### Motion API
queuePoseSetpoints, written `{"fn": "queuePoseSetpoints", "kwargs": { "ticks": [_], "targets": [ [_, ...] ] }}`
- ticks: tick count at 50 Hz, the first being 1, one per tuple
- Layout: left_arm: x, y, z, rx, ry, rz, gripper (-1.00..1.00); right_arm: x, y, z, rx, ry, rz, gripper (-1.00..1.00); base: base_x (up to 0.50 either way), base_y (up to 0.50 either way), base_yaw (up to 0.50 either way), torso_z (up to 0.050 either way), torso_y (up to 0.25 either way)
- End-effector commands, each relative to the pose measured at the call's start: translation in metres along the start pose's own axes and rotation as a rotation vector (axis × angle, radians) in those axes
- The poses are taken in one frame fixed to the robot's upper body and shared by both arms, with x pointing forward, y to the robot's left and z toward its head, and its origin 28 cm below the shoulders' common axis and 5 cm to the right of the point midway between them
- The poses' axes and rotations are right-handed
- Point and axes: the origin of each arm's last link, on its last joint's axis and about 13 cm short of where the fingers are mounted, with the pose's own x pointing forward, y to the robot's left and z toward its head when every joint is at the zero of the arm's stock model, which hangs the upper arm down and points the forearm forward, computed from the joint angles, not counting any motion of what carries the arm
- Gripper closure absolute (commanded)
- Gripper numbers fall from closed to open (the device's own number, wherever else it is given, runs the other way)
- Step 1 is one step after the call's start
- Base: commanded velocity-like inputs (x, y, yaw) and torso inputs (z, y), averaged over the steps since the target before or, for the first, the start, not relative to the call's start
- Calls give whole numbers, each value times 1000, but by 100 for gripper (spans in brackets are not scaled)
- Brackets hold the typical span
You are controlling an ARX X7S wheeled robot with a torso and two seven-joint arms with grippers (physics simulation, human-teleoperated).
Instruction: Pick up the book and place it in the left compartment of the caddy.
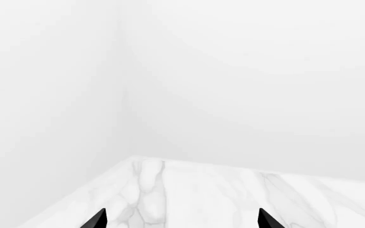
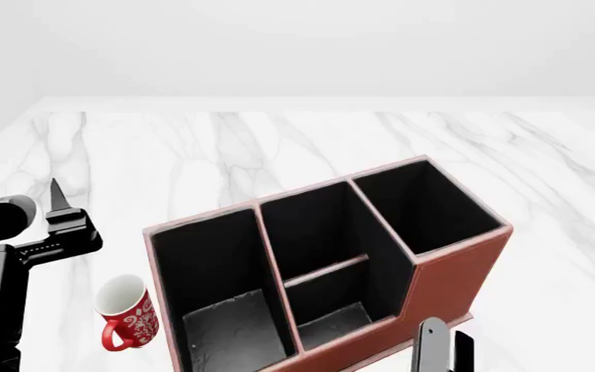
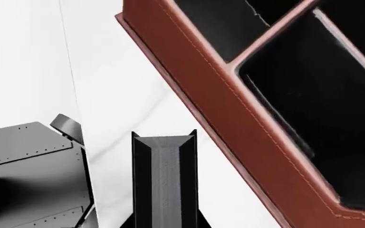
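Left hand [image 1: 181, 219] is spread wide, its two dark fingertips well apart over bare bench and holding nothing. Right hand [image 3: 165, 183] shows in its own wrist view with one dark upright piece between its fingers. It grips the book.

The book is upright in the right hand, dark with a grey edge. I would expect it to be stiff and fairly light, and a smooth cover could slide between the fingers. I pinch it across its thickness, cover to cover, so it hangs straight for lowering into a narrow bay.

That bay, the left compartment [image 2: 210, 263], is black-lined and runs the full depth. Its floor shows grey towards the front, as does the floor of the small bay beside it, so I take that for lining. The caddy [image 2: 452, 271] sits askew on the bench [image 2: 173, 147], and the right hand is low, just beside its front wall. A red mug [image 2: 129, 314] stands just beside the caddy on the left compartment's side, between it and a dark grey castle-like tower.
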Motion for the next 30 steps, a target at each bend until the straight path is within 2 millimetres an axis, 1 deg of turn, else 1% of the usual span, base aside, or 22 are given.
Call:
{"fn": "queuePoseSetpoints", "kwargs": {
  "ticks": [1,8,12,15,17,21,22,25,27,30],
  "targets": [
    [0,1,-1,-2,2,2,-100,-23,10,25,-72,-113,-27,100,0,0,0,0,0],
    [0,0,-1,0,1,0,-100,-44,15,36,-101,-165,-54,100,0,0,0,0,0],
    [1,0,-1,3,2,-2,-100,-50,16,42,-104,-208,-61,100,0,0,0,0,0],
    [0,0,-1,4,2,-2,-100,-53,8,53,-51,-288,-104,100,0,0,1,0,0],
    [1,0,-1,4,3,-2,-100,-61,1,65,22,-387,-154,100,0,0,0,0,0],
    [1,-1,-1,4,2,-3,-100,-71,-5,79,43,-466,-212,100,0,0,1,0,0],
    [1,-1,-1,4,2,-3,-100,-74,-10,86,60,-499,-253,100,0,0,0,0,0],
    [1,-1,0,3,0,-2,-100,-76,-16,94,82,-532,-273,100,0,0,0,0,0],
    [0,0,-1,2,2,1,-100,-80,-21,101,110,-559,-253,100,0,0,0,0,0],
    [0,1,-1,1,3,3,-100,-80,-31,107,135,-582,-299,100,0,0,0,0,0]
  ]
}}
